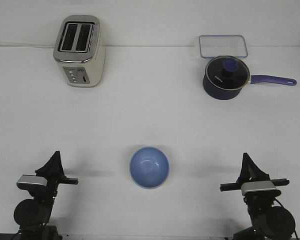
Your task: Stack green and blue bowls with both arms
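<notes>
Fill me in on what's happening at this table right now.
Nothing is being handled at the moment. A blue bowl sits upright in the middle of the white table, between the left gripper and the right gripper, and neither touches it. Both grippers look closed and empty. Only one bowl shows from above, so I cannot tell whether a green one sits under it. Farther back stand a toaster, a lidded saucepan and a clear container.
</notes>
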Controlling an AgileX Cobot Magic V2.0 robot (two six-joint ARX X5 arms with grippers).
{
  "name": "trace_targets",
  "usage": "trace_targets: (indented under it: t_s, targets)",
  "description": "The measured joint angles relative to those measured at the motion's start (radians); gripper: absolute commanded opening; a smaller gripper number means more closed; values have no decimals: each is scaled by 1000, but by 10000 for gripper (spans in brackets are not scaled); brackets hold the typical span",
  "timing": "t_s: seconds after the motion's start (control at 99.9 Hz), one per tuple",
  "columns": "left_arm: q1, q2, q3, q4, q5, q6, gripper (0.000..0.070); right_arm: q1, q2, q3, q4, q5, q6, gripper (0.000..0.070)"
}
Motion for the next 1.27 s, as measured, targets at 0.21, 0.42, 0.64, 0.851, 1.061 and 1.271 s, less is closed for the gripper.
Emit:
trace_targets:
  t_s: [0.21, 0.42, 0.64, 0.851, 1.061, 1.271]
  targets:
    - [0, 0, 0, 0, 0, 0, 15, -207, -67, -190, 70, -232, -114, 10]
    - [0, 0, 0, -1, 0, 0, 15, -239, -67, -311, 148, -256, -135, 11]
    - [0, 0, 0, -1, 0, 0, 15, -239, -68, -311, 154, -257, -139, 11]
    - [0, 0, 0, -1, 0, 0, 15, -239, -68, -311, 154, -257, -139, 11]
    - [0, 0, 0, -1, 0, 0, 15, -239, -68, -311, 154, -257, -139, 10]
    - [0, 0, 0, -1, 0, 0, 15, -239, -68, -311, 154, -257, -139, 10]
